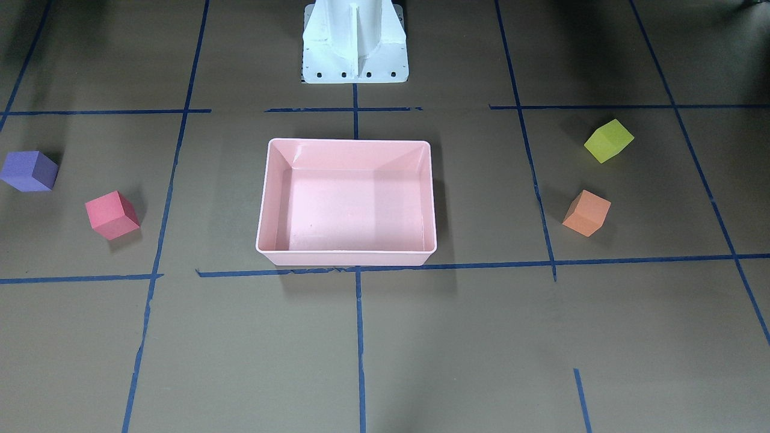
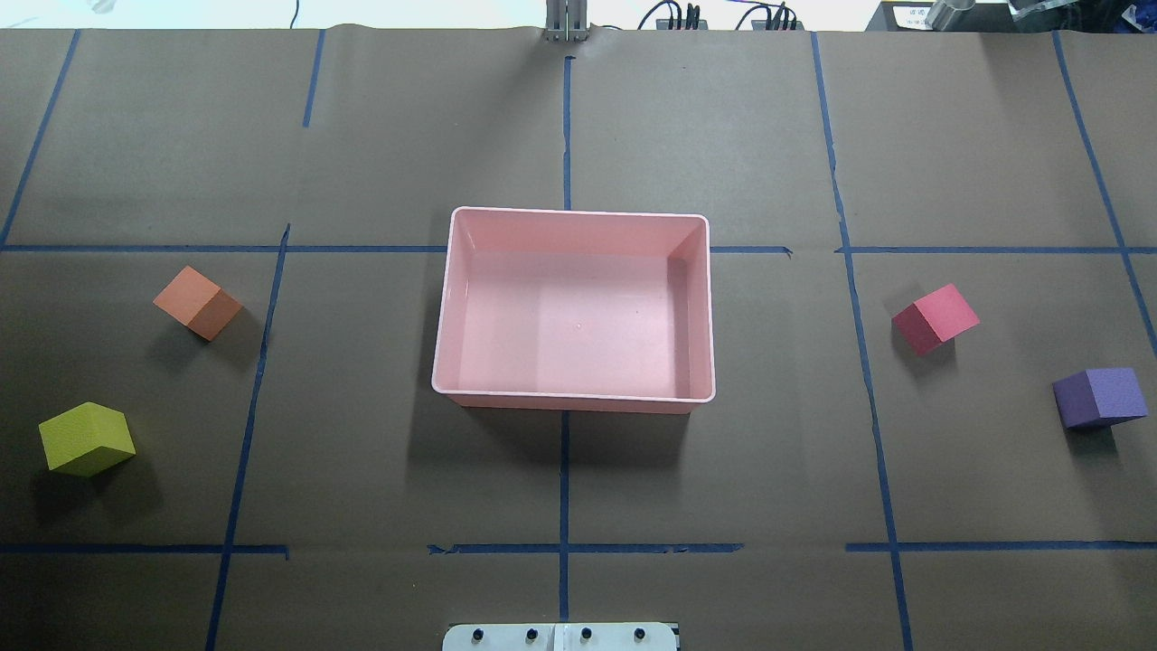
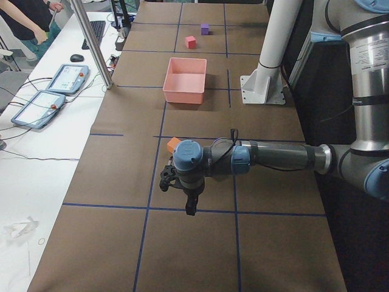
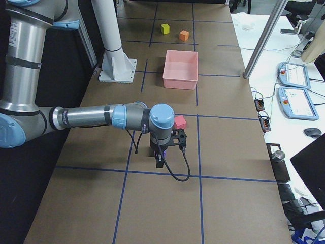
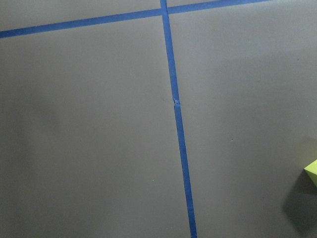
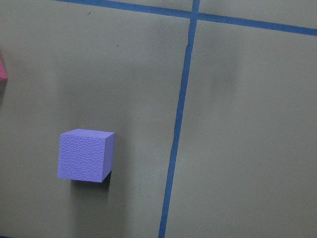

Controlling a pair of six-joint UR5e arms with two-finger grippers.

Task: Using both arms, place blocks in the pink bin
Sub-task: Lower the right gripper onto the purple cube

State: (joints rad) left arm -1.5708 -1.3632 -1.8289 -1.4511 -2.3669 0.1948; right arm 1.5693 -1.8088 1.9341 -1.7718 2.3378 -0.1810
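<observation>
The pink bin (image 2: 569, 403) sits at the middle of the table (image 2: 723, 136), with the orange block (image 2: 197, 303) at its 9 o'clock, yellow-green block (image 2: 86, 439) at 8, red-pink block (image 2: 935, 318) at 3 and purple block (image 2: 1098, 397) at 4, all well apart from it, while the left gripper (image 3: 189, 210) and right gripper (image 4: 158, 161) hang above the table, jaws impossible to judge.

Table (image 2: 362, 136) covered in brown paper, lightly creased, marked off by blue tape (image 2: 564, 470) into large squares. Along the side across from the robot, a white bench (image 3: 42, 201), with a slanted metal post (image 3: 94, 45) at the seam between the two. On the bench: two screen pendants (image 3: 67, 78), a black keyboard (image 3: 97, 30), a mouse (image 3: 76, 58), black cables (image 2: 671, 13). Lit evenly from above, with soft shadows.
</observation>
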